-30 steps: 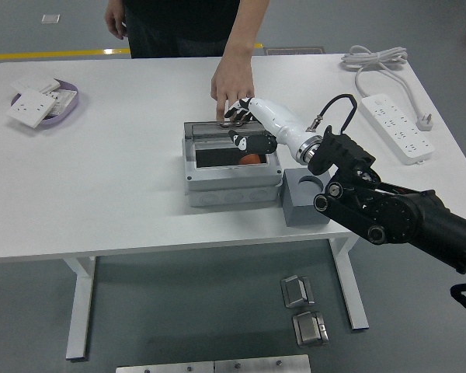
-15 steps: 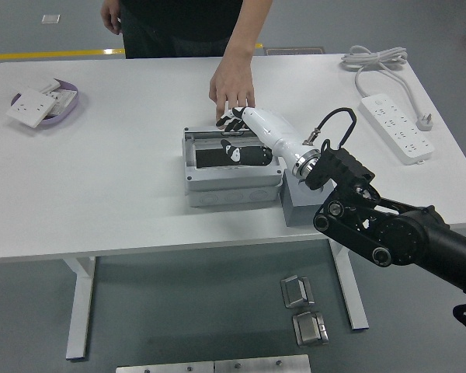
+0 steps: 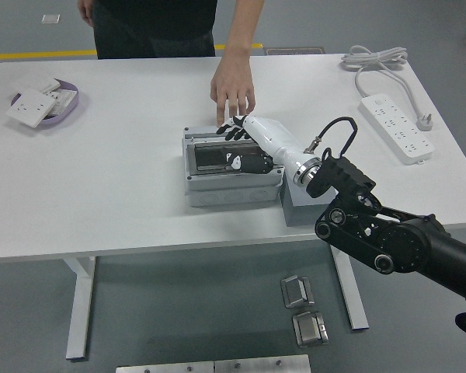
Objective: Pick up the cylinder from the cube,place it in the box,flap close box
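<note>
— One robot hand is in view, the right hand (image 3: 245, 144); it reaches from the right over the grey box (image 3: 231, 171) near the middle of the white surface (image 3: 116, 171); its fingers (image 3: 234, 129) are spread flat over the box's far edge and grip nothing; the thumb lies on the dark top of the box.

— And the cylinder?

— No cylinder can be made out; the box's top looks dark and flat under the hand, so whether it lies inside cannot be told; the grey cube (image 3: 304, 208) stands just right of the box, partly hidden by the robot's wrist.

— What about the person?

— A person stands at the far side; one hand (image 3: 233, 89) comes down onto the surface with its fingertips at the box's far edge, just beside the robot's fingers.

— Anything else on the surface?

— At the far left a purple dish (image 3: 66, 105) holds white wall switches (image 3: 33, 105); at the far right lies a white power strip (image 3: 400, 128) with its coiled cord (image 3: 373, 58).
</note>
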`<state>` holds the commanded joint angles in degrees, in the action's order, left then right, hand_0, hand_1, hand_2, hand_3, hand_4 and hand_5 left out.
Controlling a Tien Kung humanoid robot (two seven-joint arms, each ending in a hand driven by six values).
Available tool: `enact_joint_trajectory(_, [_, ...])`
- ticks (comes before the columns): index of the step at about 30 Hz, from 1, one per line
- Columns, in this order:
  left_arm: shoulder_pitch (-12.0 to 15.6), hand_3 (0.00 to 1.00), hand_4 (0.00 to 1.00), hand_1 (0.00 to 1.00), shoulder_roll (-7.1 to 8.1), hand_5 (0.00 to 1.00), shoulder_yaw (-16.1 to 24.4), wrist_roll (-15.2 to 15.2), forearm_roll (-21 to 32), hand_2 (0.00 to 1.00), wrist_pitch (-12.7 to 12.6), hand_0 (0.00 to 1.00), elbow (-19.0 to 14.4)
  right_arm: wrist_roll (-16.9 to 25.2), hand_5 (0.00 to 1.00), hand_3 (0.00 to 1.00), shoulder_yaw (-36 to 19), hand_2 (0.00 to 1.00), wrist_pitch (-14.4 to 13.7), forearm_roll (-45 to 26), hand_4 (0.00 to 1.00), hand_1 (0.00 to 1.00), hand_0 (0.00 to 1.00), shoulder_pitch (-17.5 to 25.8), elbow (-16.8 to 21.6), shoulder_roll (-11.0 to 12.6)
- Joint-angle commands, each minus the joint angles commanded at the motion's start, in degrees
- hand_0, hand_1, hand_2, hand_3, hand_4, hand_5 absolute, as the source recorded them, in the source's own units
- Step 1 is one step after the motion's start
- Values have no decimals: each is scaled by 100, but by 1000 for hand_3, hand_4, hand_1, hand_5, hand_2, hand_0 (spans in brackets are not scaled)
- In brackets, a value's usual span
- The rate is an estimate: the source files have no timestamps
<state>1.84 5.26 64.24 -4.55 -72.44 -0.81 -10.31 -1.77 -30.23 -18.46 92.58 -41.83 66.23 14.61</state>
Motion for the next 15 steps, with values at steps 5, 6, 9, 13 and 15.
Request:
enact_joint_trajectory(5, [20,611,672,621,-15,296,38,-18,-26,575,-11,597,0,12,247,676,-589,612,-67,257,530,606,608,348,167,77])
enact_joint_trajectory(6, [27,611,672,621,-18,296,44,-20,-28,575,-14,597,0,25,247,676,-695,612,-91,300,530,606,608,432,211,88])
enact_joint_trajectory(9, [52,611,672,620,-33,296,74,-32,-42,576,-27,596,0,90,245,676,-1179,611,-182,452,525,604,603,780,386,105])
enact_joint_trajectory(13, [87,611,672,620,-60,296,91,-38,-34,576,-42,596,0,332,245,676,-1940,611,-335,419,525,604,603,1285,651,78])
enact_joint_trajectory(15, [106,611,672,620,-72,296,88,-31,-15,576,-50,596,0,535,245,676,-2366,611,-405,213,525,604,603,1557,789,76])
